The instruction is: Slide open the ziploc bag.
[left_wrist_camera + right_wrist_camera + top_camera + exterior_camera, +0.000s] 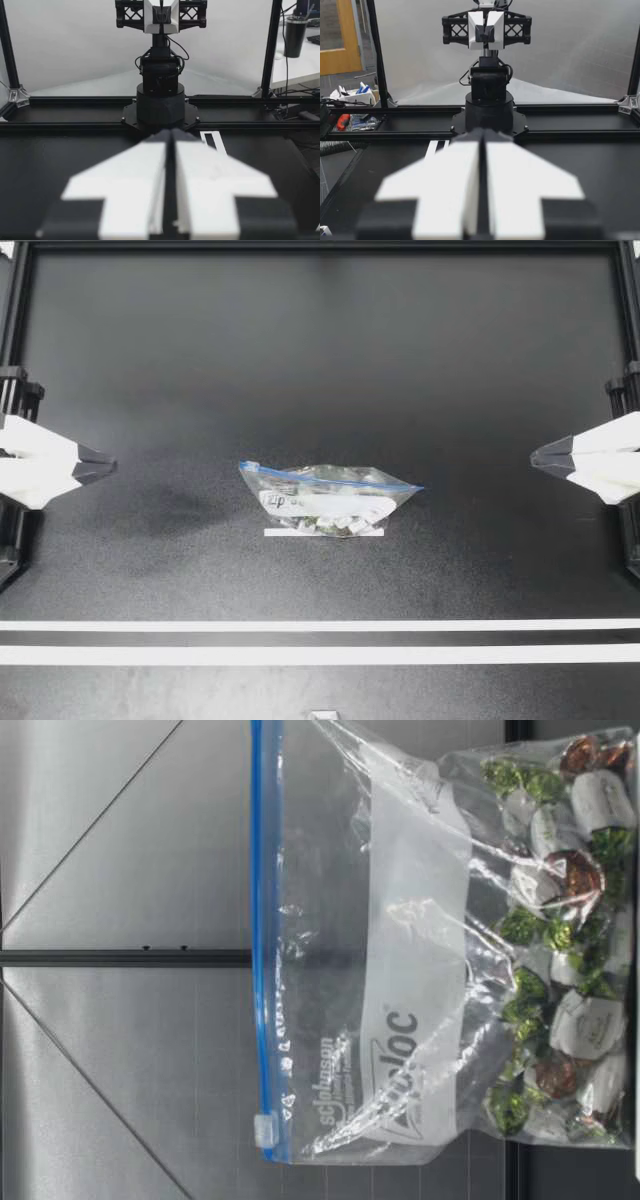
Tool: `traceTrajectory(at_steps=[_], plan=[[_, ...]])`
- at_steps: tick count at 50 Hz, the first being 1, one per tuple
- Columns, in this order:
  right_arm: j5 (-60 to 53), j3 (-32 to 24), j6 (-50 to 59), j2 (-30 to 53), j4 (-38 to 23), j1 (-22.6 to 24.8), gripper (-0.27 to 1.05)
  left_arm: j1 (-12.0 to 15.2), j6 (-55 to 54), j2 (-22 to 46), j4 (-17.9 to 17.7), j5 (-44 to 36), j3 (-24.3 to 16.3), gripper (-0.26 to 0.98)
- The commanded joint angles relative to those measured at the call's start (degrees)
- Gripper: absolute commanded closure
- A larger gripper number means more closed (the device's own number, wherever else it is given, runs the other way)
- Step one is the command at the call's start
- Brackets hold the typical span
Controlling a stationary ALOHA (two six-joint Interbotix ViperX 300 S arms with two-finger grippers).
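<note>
Top view puts my left gripper (113, 466) at the left edge of the table (320, 360) and my right gripper (534, 456) at the right edge; both are well apart from the bag (325, 498), which sits mid-table between them, just beyond a short strip of white tape (275, 532); each wrist view shows that arm's fingers (135, 175) pressed flat together, holding nothing.

I judge the bag thin, soft and slippery: light clear film above, weighted below by a heap of wrapped sweets (330, 523); a pull from one side alone would likely drag or crumple it, so it wants a hold from both arms. The blue zip strip (340, 478) and its small pale slider (250, 466) look like the only stiff parts; the slider is the place to pinch, with the other gripper holding the strip or the film close beneath it.

The bag's long axis follows the strip, left to right; the slider sits at the left end, so its travel would run rightward; the low view shows the mouth uppermost, the sweets resting on the table.
</note>
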Motion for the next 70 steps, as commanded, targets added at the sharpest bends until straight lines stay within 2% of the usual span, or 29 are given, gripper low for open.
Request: traceTrajectory(at_steps=[1, 11, 22, 25, 37, 41, 47, 56, 60, 70], plan=[[-0.26, -0.18, 0.00, -0.09, -0.09, -0.35, 0.86, 0.53, -0.26, 1.32, -1.14, -0.18, -1.93, 0.85], [-0.62, 0.62, 0.18, -1.23, -0.09, -0.35, 0.91, 0.70, 0.00, 4.92, -2.46, -0.97, -2.29, 0.88], [-7.21, -0.79, 1.85, 0.53, -0.09, -0.35, 0.91, 6.77, 1.41, 10.81, -2.37, -3.52, 0.62, 0.88], [-9.76, -1.14, 1.85, 2.02, -0.09, -0.44, 0.91, 7.56, 2.20, 13.62, -2.02, -6.86, 1.85, 0.87], [-12.57, -4.31, 1.85, 9.32, -0.09, -0.70, 0.91, 7.56, 3.78, 23.64, -2.02, -25.75, 7.03, 0.82], [-12.57, -5.36, 1.67, 11.07, -0.09, -0.88, 0.91, 7.56, 3.87, 27.42, -2.02, -29.09, 8.00, 0.77], [-12.57, -6.68, 1.76, 13.97, -0.09, -2.81, 0.90, 7.82, 3.87, 32.43, -2.11, -29.62, 7.65, 0.67], [-12.57, -9.40, 1.76, 19.60, -0.09, -5.19, 0.85, 8.44, 3.87, 38.67, -2.20, -31.38, 6.15, 0.34], [-12.39, -11.60, 1.58, 23.20, -0.09, -5.80, 0.79, 8.44, 3.78, 40.69, -2.20, -32.34, 5.54, 0.24], [-9.49, -19.16, 0.26, 33.40, -0.18, -6.15, 0.51, 8.44, 3.16, 45.62, -1.58, -32.52, 3.08, 0.26]])
